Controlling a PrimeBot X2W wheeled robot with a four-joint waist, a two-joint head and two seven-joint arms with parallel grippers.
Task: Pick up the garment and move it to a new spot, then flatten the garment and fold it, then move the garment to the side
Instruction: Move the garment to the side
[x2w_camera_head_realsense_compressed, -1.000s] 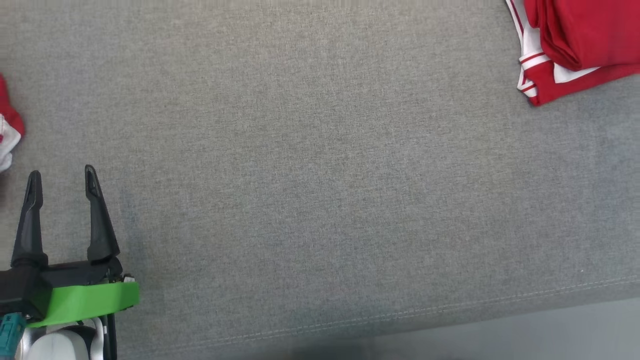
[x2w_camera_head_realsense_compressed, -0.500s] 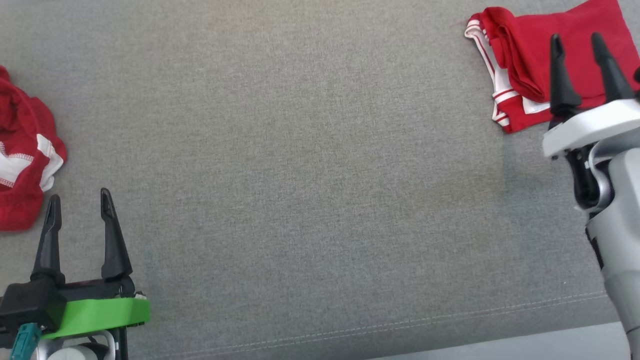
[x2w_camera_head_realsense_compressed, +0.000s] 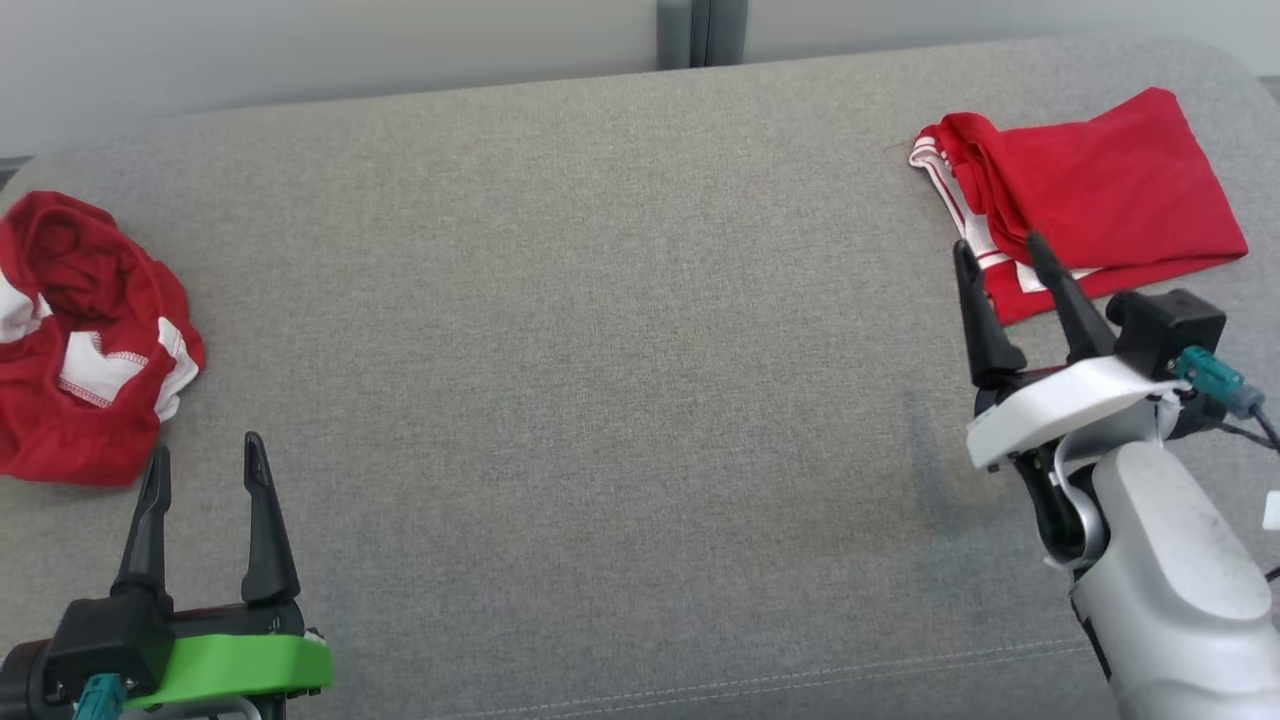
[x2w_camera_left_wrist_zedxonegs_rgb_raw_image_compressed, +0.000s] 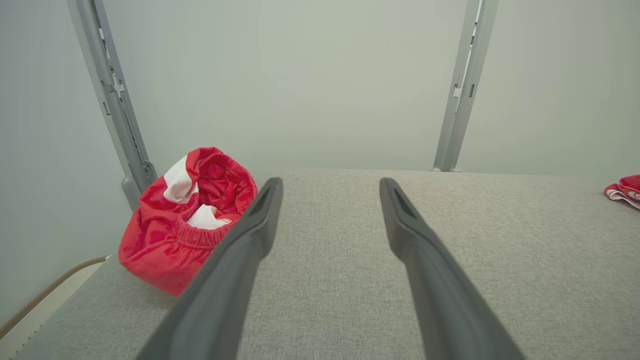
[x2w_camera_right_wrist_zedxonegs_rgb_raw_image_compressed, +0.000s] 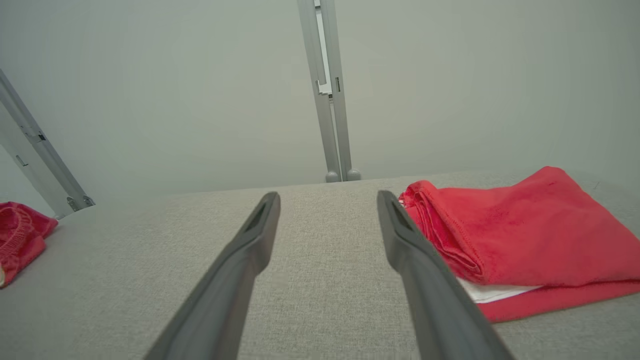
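A crumpled red and white garment (x2w_camera_head_realsense_compressed: 80, 340) lies in a heap at the far left of the grey cushion (x2w_camera_head_realsense_compressed: 600, 350). My left gripper (x2w_camera_head_realsense_compressed: 205, 450) stands open just in front of it and slightly to its right, with nothing between its fingers. In the left wrist view the heap (x2w_camera_left_wrist_zedxonegs_rgb_raw_image_compressed: 185, 220) sits left of my open left gripper (x2w_camera_left_wrist_zedxonegs_rgb_raw_image_compressed: 331, 184). A folded red garment (x2w_camera_head_realsense_compressed: 1090, 200) with white trim lies flat at the back right. My right gripper (x2w_camera_head_realsense_compressed: 998, 246) is open and empty at its near left corner. In the right wrist view the folded garment (x2w_camera_right_wrist_zedxonegs_rgb_raw_image_compressed: 520, 235) lies to the right of the right gripper (x2w_camera_right_wrist_zedxonegs_rgb_raw_image_compressed: 327, 197).
A pale wall runs behind the cushion, with grey metal posts (x2w_camera_head_realsense_compressed: 700, 30) standing against it. The cushion's front seam (x2w_camera_head_realsense_compressed: 800, 680) runs along the bottom of the head view. The broad middle of the cushion lies between the two garments.
The head camera has tilted up, bringing the wall and the whole folded garment into view. My right gripper has drawn back and to the left, off the folded garment. Both grippers stay open.
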